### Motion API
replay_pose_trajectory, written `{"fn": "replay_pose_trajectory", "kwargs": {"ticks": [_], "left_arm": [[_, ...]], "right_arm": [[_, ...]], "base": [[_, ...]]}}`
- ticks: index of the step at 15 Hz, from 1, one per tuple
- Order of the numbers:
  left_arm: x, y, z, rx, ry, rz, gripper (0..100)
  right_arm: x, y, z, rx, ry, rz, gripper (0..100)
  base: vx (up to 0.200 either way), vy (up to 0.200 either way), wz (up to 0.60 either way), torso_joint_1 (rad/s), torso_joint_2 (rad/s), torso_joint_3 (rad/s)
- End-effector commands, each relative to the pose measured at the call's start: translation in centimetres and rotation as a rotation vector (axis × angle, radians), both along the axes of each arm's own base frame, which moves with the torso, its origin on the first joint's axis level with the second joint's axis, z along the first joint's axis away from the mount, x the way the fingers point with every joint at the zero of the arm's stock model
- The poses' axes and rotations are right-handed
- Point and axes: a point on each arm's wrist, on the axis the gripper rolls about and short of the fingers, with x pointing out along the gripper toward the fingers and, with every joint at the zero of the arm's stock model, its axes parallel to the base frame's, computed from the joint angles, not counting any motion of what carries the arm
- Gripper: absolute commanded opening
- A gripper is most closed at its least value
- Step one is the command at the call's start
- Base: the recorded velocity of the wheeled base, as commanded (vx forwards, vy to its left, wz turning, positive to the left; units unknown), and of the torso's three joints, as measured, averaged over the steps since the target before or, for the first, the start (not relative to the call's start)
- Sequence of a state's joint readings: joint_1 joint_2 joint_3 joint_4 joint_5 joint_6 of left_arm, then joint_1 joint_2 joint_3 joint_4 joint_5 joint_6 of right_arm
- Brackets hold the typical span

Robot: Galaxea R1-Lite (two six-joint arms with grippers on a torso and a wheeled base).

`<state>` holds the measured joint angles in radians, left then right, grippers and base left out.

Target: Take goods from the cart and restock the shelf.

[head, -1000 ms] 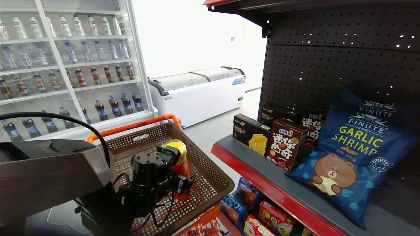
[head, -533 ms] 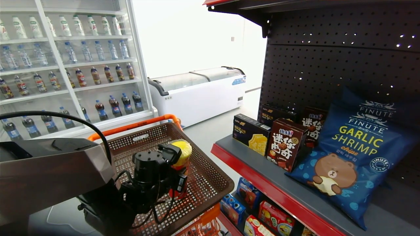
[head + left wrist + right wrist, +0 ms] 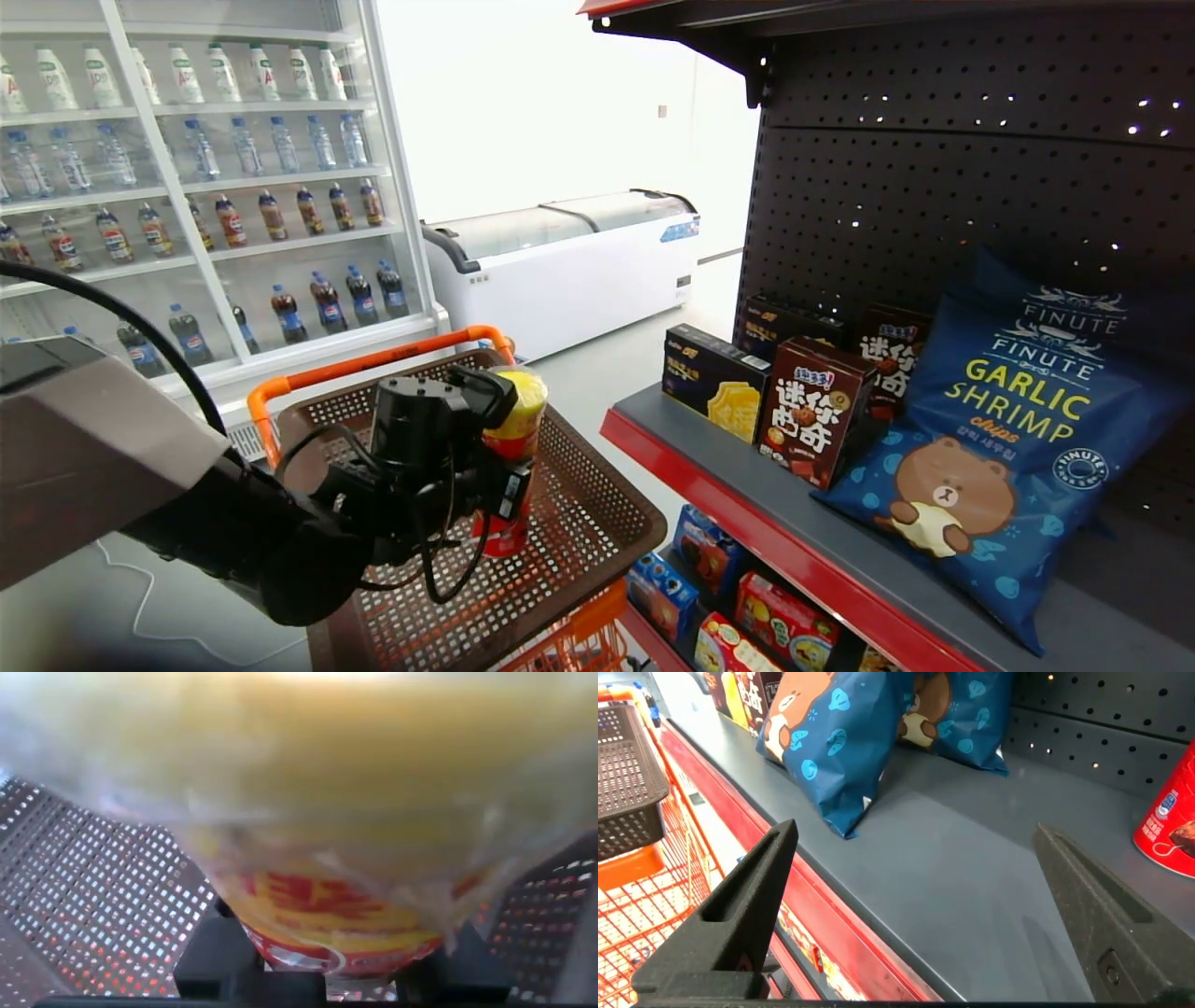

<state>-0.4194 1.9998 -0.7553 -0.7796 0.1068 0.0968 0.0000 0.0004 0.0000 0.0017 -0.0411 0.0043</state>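
Your left pincer [image 3: 502, 448] is clamped around the chip can [image 3: 523, 411], holding it over the cart basket [image 3: 597, 523] right underneath. Your right pincer [image 3: 915, 831] is spread wide, hovering above the shelf [image 3: 971, 868], with blue snack bags [image 3: 850, 747] ahead and a red tub [image 3: 1172, 821] beside it.

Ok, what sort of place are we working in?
Most likely a small grocery shop: a drinks cooler, a chest freezer, and a snack shelf beside the cart.
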Motion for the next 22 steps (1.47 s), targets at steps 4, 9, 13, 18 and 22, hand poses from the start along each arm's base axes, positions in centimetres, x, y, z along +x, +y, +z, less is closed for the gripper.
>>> {"fn": "replay_pose_trajectory", "kwargs": {"ticks": [4, 9, 13, 18, 22], "left_arm": [[0.1, -0.2, 6.0, -0.141, -0.108, -0.087, 0], [-1.5, 1.0, 9.0, -0.155, -0.074, -0.135, 0], [-1.6, 2.9, 11.0, -0.198, -0.1, -0.19, 0], [-4.8, 3.3, 11.6, -0.194, -0.085, -0.212, 0], [-7.9, 2.4, 11.0, -0.184, -0.108, -0.293, 0]], "right_arm": [[0.0, 0.0, 0.0, 0.0, -0.001, 0.0, 100], [0.0, 0.0, 0.0, 0.0, -0.001, 0.0, 100], [0.0, 0.0, 0.0, 0.0, -0.001, 0.0, 100], [0.0, 0.0, 0.0, 0.0, -0.001, 0.0, 100], [0.0, 0.0, 0.0, 0.0, -0.001, 0.001, 100]], "base": [[0.0, 0.0, 0.0, 0.0, 0.0, 0.0], [0.0, 0.0, 0.0, 0.0, 0.0, 0.0], [0.0, 0.0, 0.0, 0.0, 0.0, 0.0], [0.0, 0.0, 0.0, 0.0, 0.0, 0.0], [0.0, 0.0, 0.0, 0.0, 0.0, 0.0]]}}
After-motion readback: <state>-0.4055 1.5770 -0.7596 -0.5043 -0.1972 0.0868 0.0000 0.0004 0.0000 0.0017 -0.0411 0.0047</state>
